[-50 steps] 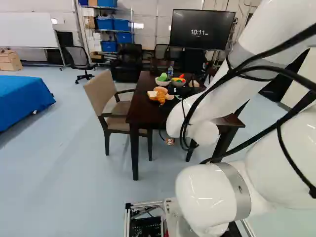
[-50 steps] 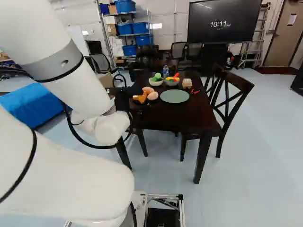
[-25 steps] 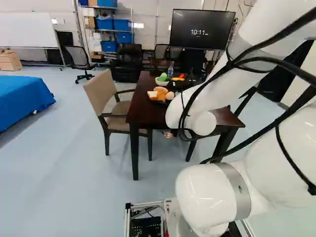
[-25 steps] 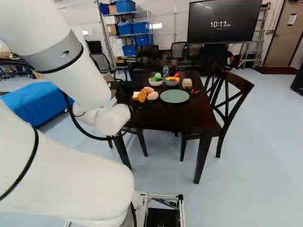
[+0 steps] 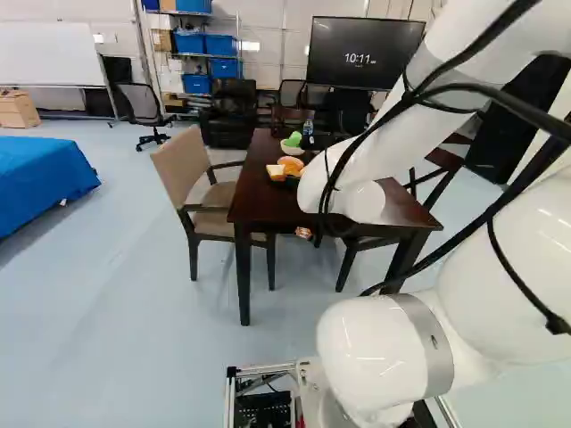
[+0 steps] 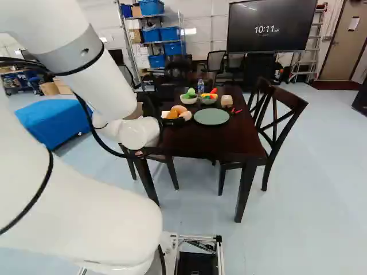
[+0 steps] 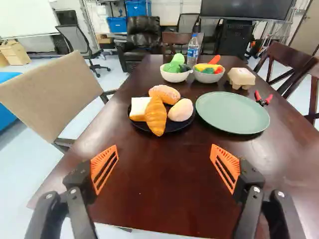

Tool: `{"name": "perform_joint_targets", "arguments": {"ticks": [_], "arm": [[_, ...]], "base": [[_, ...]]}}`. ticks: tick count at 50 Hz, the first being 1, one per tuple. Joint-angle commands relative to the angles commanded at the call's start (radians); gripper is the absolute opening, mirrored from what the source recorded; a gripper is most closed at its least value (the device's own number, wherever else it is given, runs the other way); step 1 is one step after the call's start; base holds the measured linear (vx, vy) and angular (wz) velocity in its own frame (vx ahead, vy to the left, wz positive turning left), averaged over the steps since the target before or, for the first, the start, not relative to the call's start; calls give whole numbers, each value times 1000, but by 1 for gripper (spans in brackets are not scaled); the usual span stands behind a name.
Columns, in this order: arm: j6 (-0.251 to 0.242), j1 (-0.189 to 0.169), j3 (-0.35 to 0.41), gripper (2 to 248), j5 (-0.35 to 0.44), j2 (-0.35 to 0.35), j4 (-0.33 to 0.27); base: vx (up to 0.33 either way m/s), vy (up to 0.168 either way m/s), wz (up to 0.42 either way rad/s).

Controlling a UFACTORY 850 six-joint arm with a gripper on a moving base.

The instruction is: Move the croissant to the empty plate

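Note:
In the right base view my gripper (image 6: 151, 107) is a dark shape beyond the arm's white end, its fingers not discernible. Seen from the wrist, my gripper (image 7: 164, 167) is open, both orange pads wide apart with only bare tabletop between them. Ahead of it, the orange croissant (image 7: 156, 117) leans over the near rim of a black plate (image 7: 174, 126). White-topped bread (image 7: 138, 108), a long speckled roll (image 7: 165, 93) and a round pale roll (image 7: 181, 110) share that plate. Beside it lies the empty green plate (image 7: 232, 113), also visible in the right base view.
Behind the plates stand a bowl with green items (image 7: 175, 75), a bowl of colourful vegetables (image 7: 209, 76), a bottle (image 7: 193, 50) and an egg carton (image 7: 241, 78). Red-handled pliers (image 7: 263, 98) lie past the green plate. Chairs (image 7: 54, 94) flank the table (image 7: 164, 199).
The arm's white end has shifted upward in both base views, and the dark gripper with it. The base, plates and food have stayed where they were.

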Motion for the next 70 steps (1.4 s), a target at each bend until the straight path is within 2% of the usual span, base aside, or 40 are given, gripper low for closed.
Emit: {"name": "perform_joint_targets", "arguments": {"ticks": [27, 70], "arm": [[0, 3, -117, 247, -144, -57, 0], [0, 29, -303, 247, -386, -144, 0]], "base": [[0, 0, 0], [0, 0, 0]]}}
